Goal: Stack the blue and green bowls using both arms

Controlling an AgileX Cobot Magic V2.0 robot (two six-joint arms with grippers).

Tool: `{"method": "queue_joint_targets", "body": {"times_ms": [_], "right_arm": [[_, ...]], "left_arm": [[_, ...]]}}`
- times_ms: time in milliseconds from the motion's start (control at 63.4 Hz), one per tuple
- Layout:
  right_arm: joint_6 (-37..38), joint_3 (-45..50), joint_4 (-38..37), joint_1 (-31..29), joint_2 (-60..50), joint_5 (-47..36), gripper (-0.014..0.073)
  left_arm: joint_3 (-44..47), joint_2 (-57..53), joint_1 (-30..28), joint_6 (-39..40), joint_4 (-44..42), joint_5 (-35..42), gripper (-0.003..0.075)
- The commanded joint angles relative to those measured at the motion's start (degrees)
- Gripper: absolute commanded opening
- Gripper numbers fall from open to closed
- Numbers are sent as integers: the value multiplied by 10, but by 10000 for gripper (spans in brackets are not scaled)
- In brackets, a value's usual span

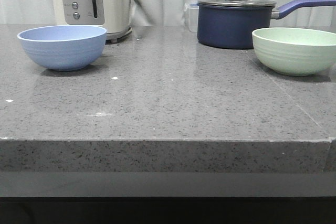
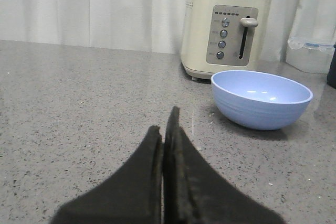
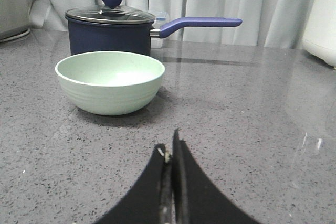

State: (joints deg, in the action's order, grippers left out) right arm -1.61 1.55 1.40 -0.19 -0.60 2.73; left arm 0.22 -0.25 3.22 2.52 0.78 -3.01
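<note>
The left arm's fingers [image 2: 167,129] are seen pressed together with nothing held between them, low over the grey speckled counter [image 2: 79,108]. The blue bowl [image 2: 261,98] is set upright on the counter beyond them and apart from them, just in front of a cream toaster [image 2: 226,35]. The right arm's fingers [image 3: 170,153] are likewise closed flat against each other and hold nothing. Ahead of them, untouched, the green bowl [image 3: 109,81] stands upright, with a dark navy lidded saucepan [image 3: 110,29] just behind it. In the front view the blue bowl [image 1: 62,46] is found at the counter's left and the green bowl [image 1: 295,50] at its right, well apart; neither arm is shown there.
</note>
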Motion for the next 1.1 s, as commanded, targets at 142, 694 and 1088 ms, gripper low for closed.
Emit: {"method": "queue_joint_targets", "body": {"times_ms": [142,694,1088], "right_arm": [[-2,-9,-1,-5,-11,-42,-53],[-2,-197,15,-5,18,159,-53],[-2,-413,15,-5,209,302,-53]], "left_arm": [[3,-10,5,1,3,46,-20],[-205,26,5,5,12,-113,-20],[-431,214,5,3,15,-289,-20]]}}
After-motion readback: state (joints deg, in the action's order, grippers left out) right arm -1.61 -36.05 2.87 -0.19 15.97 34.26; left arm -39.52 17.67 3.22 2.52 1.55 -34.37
